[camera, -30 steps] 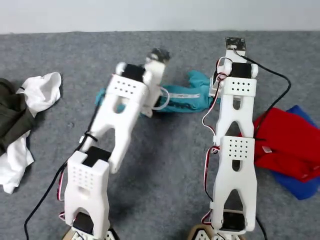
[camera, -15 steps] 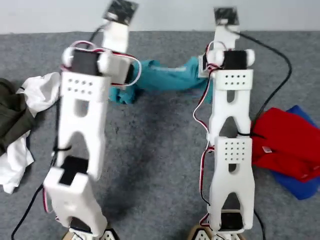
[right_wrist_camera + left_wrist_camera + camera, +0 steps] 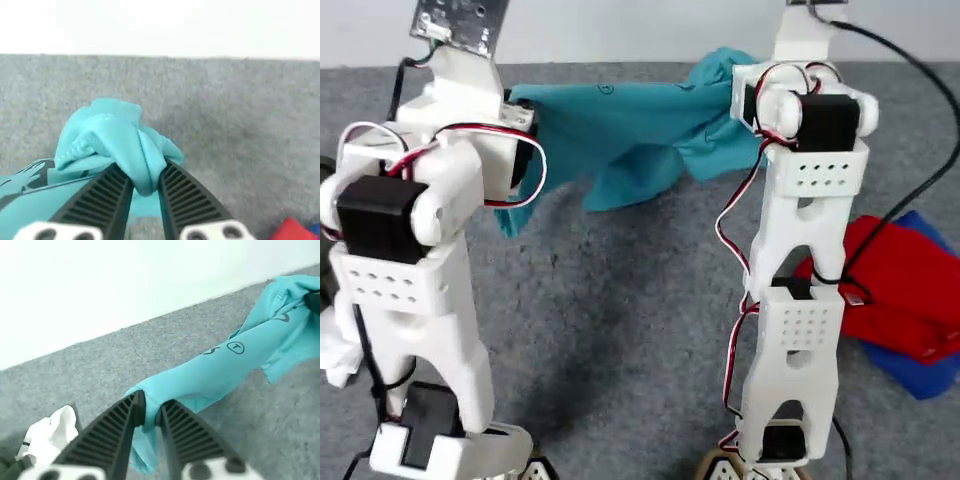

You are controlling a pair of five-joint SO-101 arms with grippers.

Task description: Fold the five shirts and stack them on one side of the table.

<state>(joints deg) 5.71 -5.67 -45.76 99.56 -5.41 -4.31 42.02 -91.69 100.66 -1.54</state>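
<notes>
Two robot arms hold a teal shirt [image 3: 620, 140] stretched between them above a grey table [image 3: 620, 330].
Right of the teal shirt and nearer the arms' bases, a red shirt [image 3: 900, 280] lies on a blue shirt [image 3: 920, 375]; left of it lies a white shirt [image 3: 50, 437]. The white arms cover both ends of the teal shirt from above. The left claw [image 3: 150, 407] is narrowed, pinching one end of the teal shirt; the right claw [image 3: 145, 180] pinches the other, bunched end.

Five shirts, namely teal one [image 3: 620, 130], red one [image 3: 900, 290], blue one [image 3: 923, 377], white one [image 3: 50, 436], dark one [image 3: 9, 466], and two arms [image 3: 410, 300] [image 3: 802, 310].
</notes>
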